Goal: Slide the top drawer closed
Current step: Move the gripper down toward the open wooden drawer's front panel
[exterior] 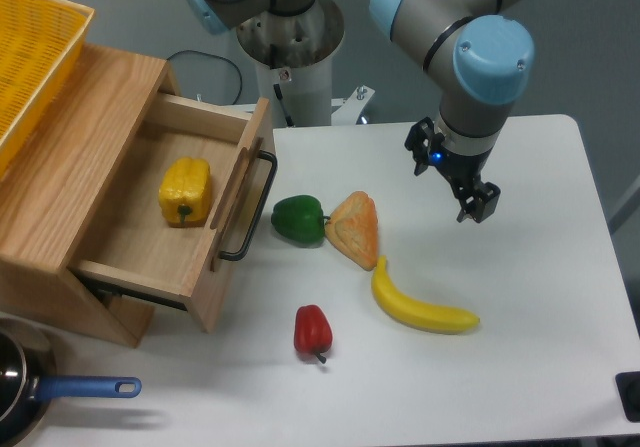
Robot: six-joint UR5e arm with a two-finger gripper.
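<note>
Light-oak wooden top drawer (160, 207) with black bar handle (252, 210), pulled open at white table's (520, 367) left edge, yellow pepper (185, 192) inside. Blue-jointed grey arm (465, 42) bent downward near far right corner; black two-finger gripper (478, 205) empty, finger spacing unclear.

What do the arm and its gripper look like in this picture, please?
The arm is built of grey metal tube sections with light-blue caps at the joints. Its base column is white and carries a small label. The gripper is black and compact, with two short fingers, and a small blue light glows on its mount. A black cable runs behind the base.
</note>
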